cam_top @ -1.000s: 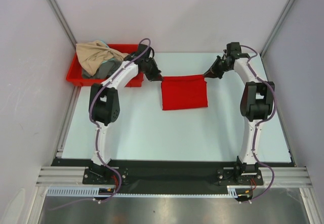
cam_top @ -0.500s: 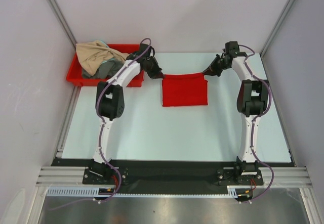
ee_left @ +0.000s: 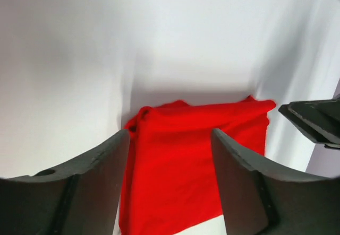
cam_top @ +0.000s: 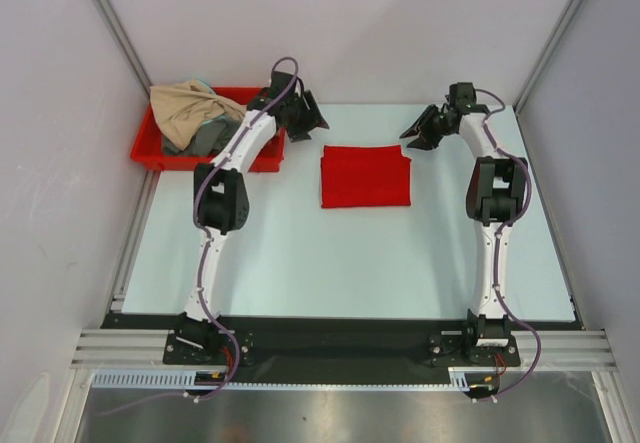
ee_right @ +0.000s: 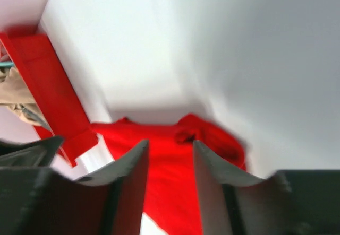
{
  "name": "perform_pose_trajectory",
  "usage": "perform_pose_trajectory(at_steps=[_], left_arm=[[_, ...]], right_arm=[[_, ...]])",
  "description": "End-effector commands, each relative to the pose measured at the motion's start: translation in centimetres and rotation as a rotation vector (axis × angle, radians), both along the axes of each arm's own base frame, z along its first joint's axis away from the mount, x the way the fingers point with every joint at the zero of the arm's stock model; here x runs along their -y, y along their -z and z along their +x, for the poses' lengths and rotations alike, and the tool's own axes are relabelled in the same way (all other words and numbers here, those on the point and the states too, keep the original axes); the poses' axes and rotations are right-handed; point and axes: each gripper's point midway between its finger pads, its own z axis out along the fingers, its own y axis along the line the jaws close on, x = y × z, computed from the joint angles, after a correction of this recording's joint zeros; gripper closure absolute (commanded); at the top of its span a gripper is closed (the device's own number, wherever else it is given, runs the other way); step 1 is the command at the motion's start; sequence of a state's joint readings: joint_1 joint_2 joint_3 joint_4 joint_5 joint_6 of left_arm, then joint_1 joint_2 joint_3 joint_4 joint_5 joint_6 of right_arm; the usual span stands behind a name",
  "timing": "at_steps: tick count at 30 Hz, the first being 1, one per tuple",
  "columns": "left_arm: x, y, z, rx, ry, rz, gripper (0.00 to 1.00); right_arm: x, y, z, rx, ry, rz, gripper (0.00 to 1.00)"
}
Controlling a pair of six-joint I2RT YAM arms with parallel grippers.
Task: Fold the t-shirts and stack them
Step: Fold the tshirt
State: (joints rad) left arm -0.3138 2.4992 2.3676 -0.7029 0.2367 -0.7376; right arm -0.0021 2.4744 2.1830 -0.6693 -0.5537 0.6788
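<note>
A red shirt (cam_top: 366,176) lies folded into a flat, roughly square packet on the pale table (cam_top: 330,263), toward the far side and about midway between the two arms. The left gripper (cam_top: 303,118) hovers just beyond the packet's far left corner, above the table, with its jaws spread apart and nothing between them. The right gripper (cam_top: 420,130) hovers just beyond the far right corner, jaws likewise apart and empty. Both wrist views look down between parted fingers onto the red cloth, which touches neither gripper; a small bunched lump shows at each far corner. At the far left of the table sits a red tray (cam_top: 148,149), holding a heap of unfolded shirts: a tan shirt (cam_top: 185,111) draped on top, a grey shirt (cam_top: 205,140) below it, and a sliver of light blue at the heap's far edge. The left arm's forearm passes over the tray's right end. Judging from this layout, the fold of the red shirt looks complete and both grippers are free, so the step in hand is moving on to the next garment. The next move likely calls for the left arm to swing over the tray, pinch the tan shirt on top, and draw it out onto open table, with the right arm helping to spread it flat.
</note>
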Motion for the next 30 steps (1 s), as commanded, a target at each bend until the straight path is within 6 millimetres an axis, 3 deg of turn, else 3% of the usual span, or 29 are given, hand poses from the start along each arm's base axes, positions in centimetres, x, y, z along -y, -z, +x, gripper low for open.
perform_pose_trajectory(at_steps=[1,3,4,5,6,8,9,10,11,12,13,14,17,19,23,30], left_arm=[[-2.7,-8.8,1.7,0.244,0.001,0.107,0.31],[-2.6,-9.8,0.3,0.237,0.028,0.088,0.32],[-1.9,-9.7,-0.4,0.232,0.049,0.076,0.32],[-1.3,-9.8,-1.3,0.228,0.074,0.059,0.34],[0.3,-9.3,-2.9,0.216,0.127,0.036,0.36],[2.4,-9.2,-4.5,0.225,0.200,-0.015,0.44],[3.1,-7.6,-6.3,0.180,0.227,-0.042,0.47],[4.9,-7.2,-8.1,0.162,0.286,-0.091,0.51],[5.8,-7.0,-8.5,0.182,0.307,-0.114,0.58],[6.7,-5.2,-10.2,0.142,0.340,-0.117,0.61],[7.2,-4.8,-10.9,0.134,0.357,-0.120,0.63],[8.0,-3.9,-11.9,0.106,0.383,-0.134,0.69],[8.1,-1.8,-12.9,0.034,0.389,-0.135,0.77],[7.8,-0.5,-13.3,0.001,0.393,-0.114,0.80],[7.1,1.9,-14.1,-0.048,0.401,-0.074,0.83],[6.3,4.9,-15.8,-0.118,0.410,-0.056,0.86]], right_arm=[[2.8,-4.2,2.8,0.146,0.015,-0.065,0.54],[3.7,-6.3,2.6,0.200,-0.025,-0.153,0.40],[4.0,-6.1,1.7,0.174,-0.032,-0.188,0.37],[4.0,-8.3,1.1,0.218,-0.055,-0.213,0.34],[3.2,-7.4,0.1,0.198,-0.086,-0.218,0.33],[2.0,-8.0,-1.4,0.208,-0.125,-0.199,0.34],[0.1,-9.7,-2.4,0.245,-0.163,-0.170,0.35],[-2.1,-8.2,-4.0,0.215,-0.220,-0.110,0.36],[-2.8,-8.1,-4.8,0.208,-0.237,-0.086,0.44],[-3.8,-8.5,-5.5,0.221,-0.263,-0.050,0.49],[-4.7,-8.1,-6.1,0.212,-0.285,-0.032,0.54],[-5.4,-6.8,-7.3,0.175,-0.309,-0.001,0.69],[-7.4,-5.7,-9.0,0.130,-0.373,0.070,0.92],[-8.3,-4.4,-10.2,0.081,-0.425,0.098,1.00],[-8.5,-2.4,-11.9,0.014,-0.446,0.139,1.00],[-6.7,0.7,-14.8,-0.061,-0.429,0.171,1.00]])
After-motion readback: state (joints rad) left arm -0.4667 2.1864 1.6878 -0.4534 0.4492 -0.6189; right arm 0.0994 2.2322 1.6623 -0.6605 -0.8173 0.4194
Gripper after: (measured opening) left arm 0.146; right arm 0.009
